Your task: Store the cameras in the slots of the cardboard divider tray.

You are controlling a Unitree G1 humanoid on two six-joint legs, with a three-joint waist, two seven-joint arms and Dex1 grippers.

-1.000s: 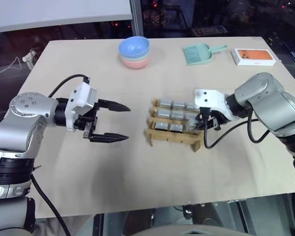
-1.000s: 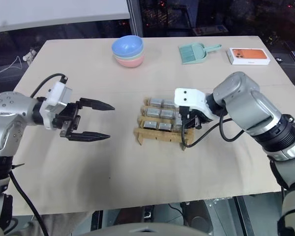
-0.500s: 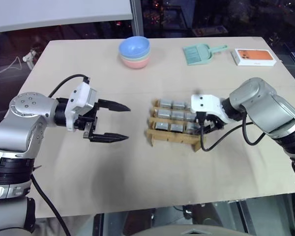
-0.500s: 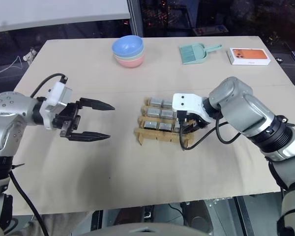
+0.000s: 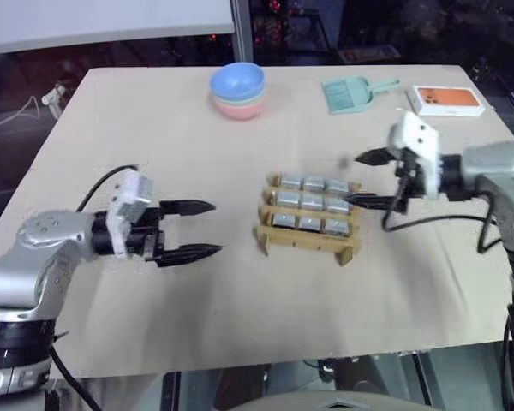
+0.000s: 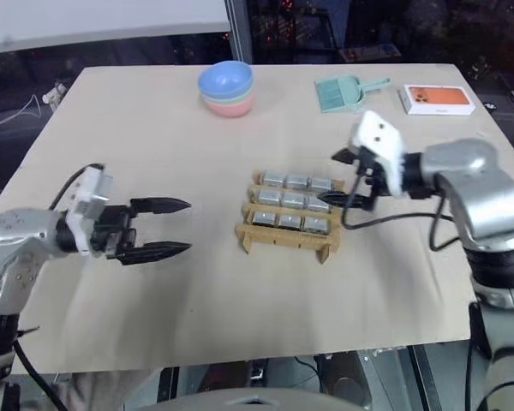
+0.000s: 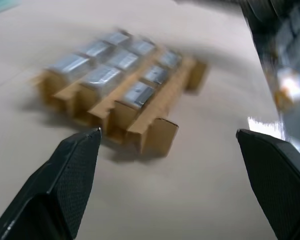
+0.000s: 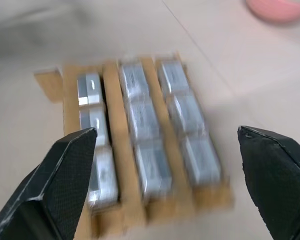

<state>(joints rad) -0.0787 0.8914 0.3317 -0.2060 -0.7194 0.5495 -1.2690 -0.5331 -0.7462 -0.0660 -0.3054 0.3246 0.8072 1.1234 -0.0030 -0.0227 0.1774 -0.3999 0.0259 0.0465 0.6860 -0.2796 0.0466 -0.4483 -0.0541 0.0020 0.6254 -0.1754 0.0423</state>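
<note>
Left hand [image 5: 204,229] hovering level, fingers spread, empty, well apart from cardboard divider tray [image 5: 307,236] mid-counter [image 5: 197,317]. Right hand [image 5: 367,177] raised just beside the tray's right end, fingers spread wide, released, holding nothing. Nine cameras [image 5: 312,201] seated in the slots.

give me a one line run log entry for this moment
cardboard divider tray: slots filled with cameras | right gripper: open beside tray, empty | left gripper: open, empty

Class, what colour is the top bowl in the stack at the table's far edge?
The top bowl is light blue, nested over a pink one; the right eye view shows it best.
</note>
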